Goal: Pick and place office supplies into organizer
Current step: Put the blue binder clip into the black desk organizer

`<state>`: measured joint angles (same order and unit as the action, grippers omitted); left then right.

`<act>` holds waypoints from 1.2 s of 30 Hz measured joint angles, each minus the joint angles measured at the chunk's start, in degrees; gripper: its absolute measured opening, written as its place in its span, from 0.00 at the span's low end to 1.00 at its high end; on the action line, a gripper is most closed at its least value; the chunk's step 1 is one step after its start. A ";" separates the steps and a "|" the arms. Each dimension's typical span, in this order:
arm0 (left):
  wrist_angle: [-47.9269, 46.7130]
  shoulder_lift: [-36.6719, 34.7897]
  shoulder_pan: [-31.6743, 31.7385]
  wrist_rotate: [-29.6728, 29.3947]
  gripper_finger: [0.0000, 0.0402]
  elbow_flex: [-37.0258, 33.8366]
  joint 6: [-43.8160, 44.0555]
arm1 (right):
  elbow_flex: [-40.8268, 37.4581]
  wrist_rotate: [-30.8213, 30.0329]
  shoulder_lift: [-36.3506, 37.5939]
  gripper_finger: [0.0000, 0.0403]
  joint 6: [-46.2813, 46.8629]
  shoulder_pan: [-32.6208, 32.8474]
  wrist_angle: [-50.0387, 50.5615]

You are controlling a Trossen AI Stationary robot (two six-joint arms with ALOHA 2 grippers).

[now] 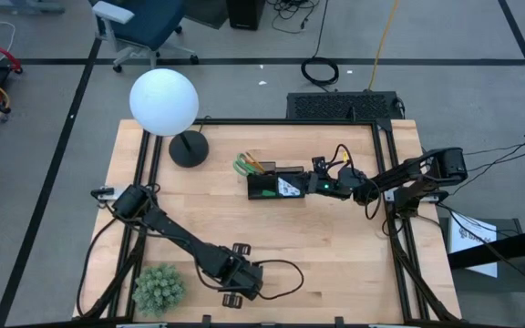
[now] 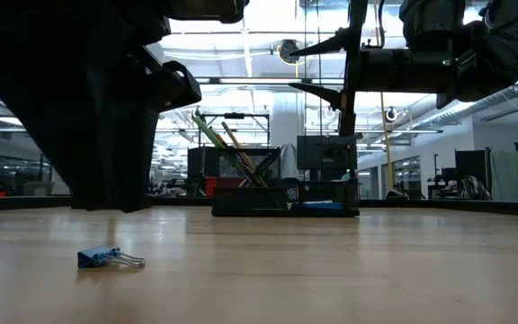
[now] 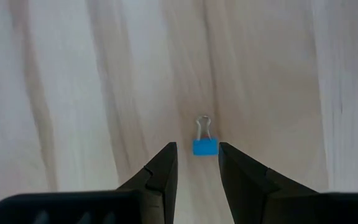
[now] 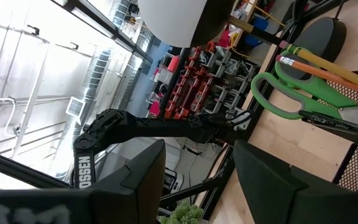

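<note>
A small blue binder clip [image 3: 205,147] with silver wire handles lies flat on the wooden table near its front edge; it also shows in the low view [image 2: 106,257]. My left gripper [image 3: 197,163] hangs over it, open, with one finger on either side of the clip, touching nothing. In the high view my left gripper [image 1: 241,273] hides the clip. The black organizer [image 1: 276,186] stands mid-table with green-handled scissors [image 4: 303,93] and orange-yellow pencils [image 4: 319,67] sticking out of its far-left compartment. My right gripper [image 1: 322,185] is open and empty at the organizer's right end.
A white globe lamp [image 1: 164,102] on a round black base [image 1: 188,148] stands at the far left. A fuzzy green plant ball [image 1: 159,288] sits at the near left corner, beside my left arm. Bare wood lies between the organizer and the front edge.
</note>
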<state>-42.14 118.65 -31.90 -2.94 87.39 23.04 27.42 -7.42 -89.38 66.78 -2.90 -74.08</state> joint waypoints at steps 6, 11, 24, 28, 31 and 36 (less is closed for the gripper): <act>-0.12 0.00 -0.90 1.13 0.28 -0.02 -3.93 | 0.00 0.01 0.00 0.45 0.00 -0.02 0.00; -0.15 0.00 -0.89 0.17 0.40 -0.02 -2.70 | 0.00 0.01 0.00 0.45 0.00 0.00 0.00; -0.08 0.00 -0.74 -0.13 0.67 -0.02 -3.12 | 0.00 0.00 0.00 0.45 -0.01 0.00 0.00; 0.43 0.26 -0.71 -0.11 0.63 -0.02 -3.29 | 0.00 0.00 0.00 0.45 0.00 -0.02 0.00; 1.10 1.16 -0.59 0.35 0.60 -0.08 -2.94 | 0.00 0.00 0.00 0.45 0.00 0.00 0.00; 2.39 2.12 -0.37 1.29 0.57 -0.07 -2.94 | 0.00 0.00 0.00 0.45 0.00 0.00 0.29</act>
<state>-39.74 120.77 -32.27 -1.65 87.33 20.10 27.42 -7.42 -89.38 66.78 -2.90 -73.79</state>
